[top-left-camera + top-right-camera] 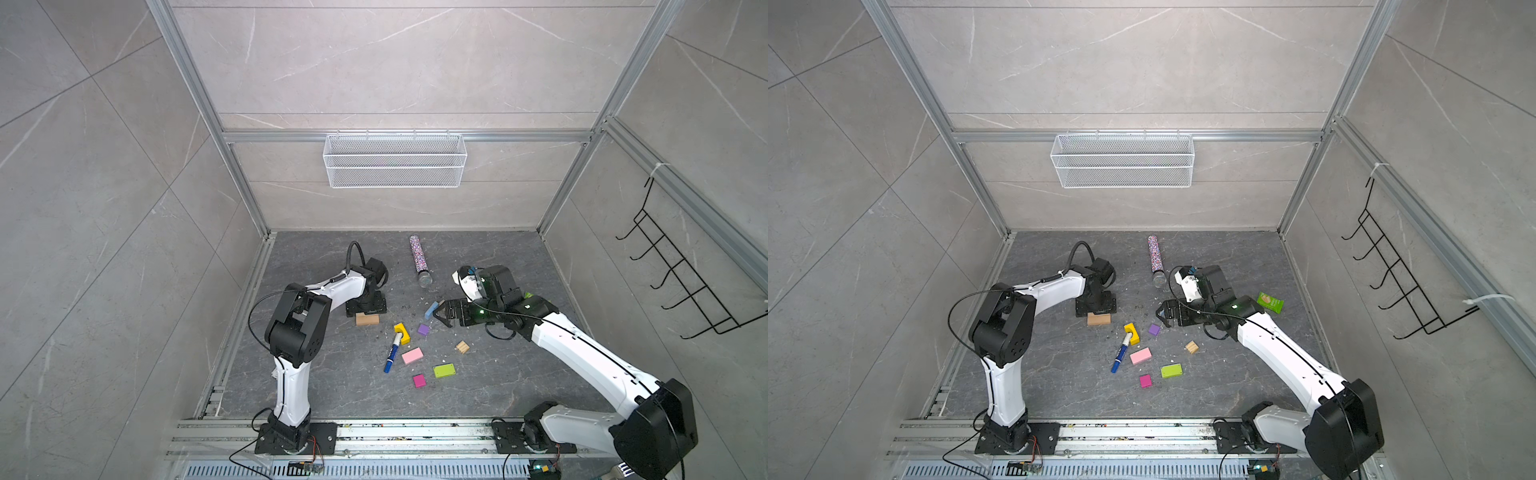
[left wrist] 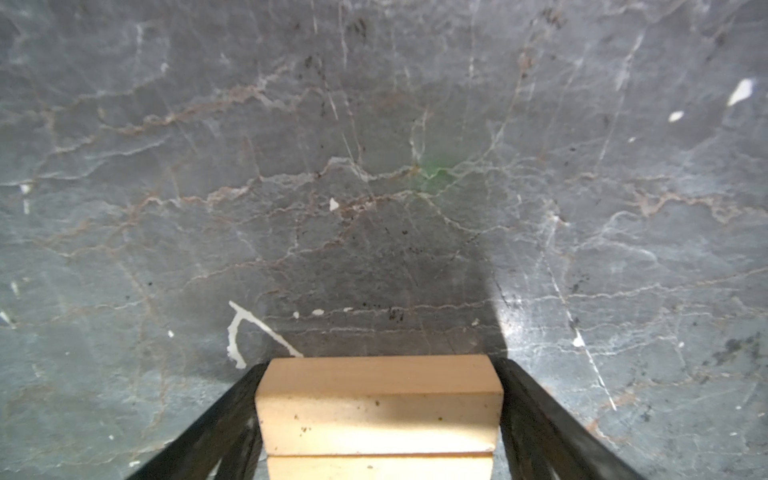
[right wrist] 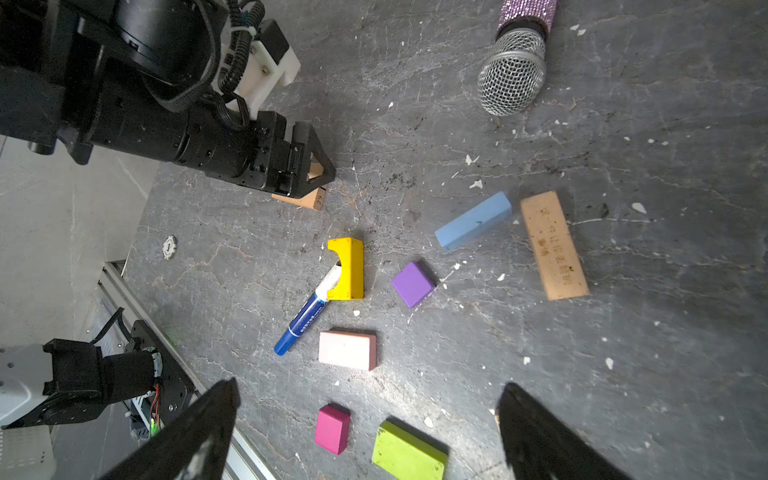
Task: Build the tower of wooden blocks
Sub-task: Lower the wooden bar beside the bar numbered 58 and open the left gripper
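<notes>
1. The left gripper [image 2: 379, 363] was low over a tan block [image 2: 378, 407], on the left of the scatter.
2. Its black fingers [image 2: 245, 399] stood one at each end of that block, hard against its sides in the left wrist view. I could not tell whether they were clamped on it or just clear of it.
3. The tan block [image 1: 368, 319] rested on the grey floor [image 1: 332, 382]. A seam crossed its near face; I could not tell whether this meant two bars stacked.
4. The right gripper [image 3: 370, 390] was spread wide with nothing between its fingers, hanging above the floor. In a top view it [image 1: 440, 318] sat just beside the light-blue block [image 1: 431, 309].
5. A second tan bar [image 3: 555, 245] lay flat near the light-blue block's end.
6. The other blocks lay loose and apart on the floor: purple cube [image 1: 423, 330], pink block [image 1: 412, 355], lime-green block [image 1: 444, 370], magenta block [image 1: 419, 380] and tan cube [image 1: 462, 347].
7. The yellow arch [image 1: 402, 332] lay on its side, with the tip of the marker pen [image 1: 392, 353] in its hollow.
8. A glittery microphone [image 1: 419, 259] lay further back.
</notes>
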`<state>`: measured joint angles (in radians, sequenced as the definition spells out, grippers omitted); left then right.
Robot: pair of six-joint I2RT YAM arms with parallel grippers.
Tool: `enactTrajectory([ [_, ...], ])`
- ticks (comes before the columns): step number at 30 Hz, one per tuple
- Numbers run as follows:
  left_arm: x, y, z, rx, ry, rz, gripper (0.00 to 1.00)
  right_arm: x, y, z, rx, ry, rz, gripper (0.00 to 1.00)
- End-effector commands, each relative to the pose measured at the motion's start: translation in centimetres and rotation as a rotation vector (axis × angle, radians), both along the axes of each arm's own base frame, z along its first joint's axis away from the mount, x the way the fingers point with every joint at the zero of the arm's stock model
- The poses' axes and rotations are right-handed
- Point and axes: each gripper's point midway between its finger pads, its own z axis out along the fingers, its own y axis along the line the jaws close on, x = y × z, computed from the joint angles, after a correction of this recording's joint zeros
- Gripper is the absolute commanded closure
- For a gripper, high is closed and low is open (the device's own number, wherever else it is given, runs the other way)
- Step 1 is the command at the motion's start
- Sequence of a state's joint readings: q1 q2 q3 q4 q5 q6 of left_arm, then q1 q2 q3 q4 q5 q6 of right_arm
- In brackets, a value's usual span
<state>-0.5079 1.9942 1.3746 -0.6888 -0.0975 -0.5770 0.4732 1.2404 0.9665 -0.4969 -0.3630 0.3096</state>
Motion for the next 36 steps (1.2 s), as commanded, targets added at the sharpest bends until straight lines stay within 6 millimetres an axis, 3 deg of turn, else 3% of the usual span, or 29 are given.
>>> enactTrajectory([
  [1,-1.5,0.1,-1.2,-0.013,0.057,0.005,0.14,0.2,0.2,0.4,-0.014,-0.016,0.015,0.01],
  [8,-1.4,0.6,-1.0,0.015,0.054,0.003,0.08,0.2,0.2,0.3,-0.016,-0.015,0.017,0.01],
  [20,0.6,0.4,0.3,0.016,0.035,-0.025,0.00,0.2,-0.1,0.7,-0.039,-0.023,0.009,0.01],
  [29,3.2,-0.1,3.9,-0.007,-0.016,-0.058,0.00,0.7,-1.7,0.5,-0.119,-0.022,-0.062,0.01],
  [36,3.3,-0.6,6.5,-0.038,-0.049,-0.071,0.00,1.1,-2.3,-0.2,-0.140,0.011,-0.127,0.01],
])
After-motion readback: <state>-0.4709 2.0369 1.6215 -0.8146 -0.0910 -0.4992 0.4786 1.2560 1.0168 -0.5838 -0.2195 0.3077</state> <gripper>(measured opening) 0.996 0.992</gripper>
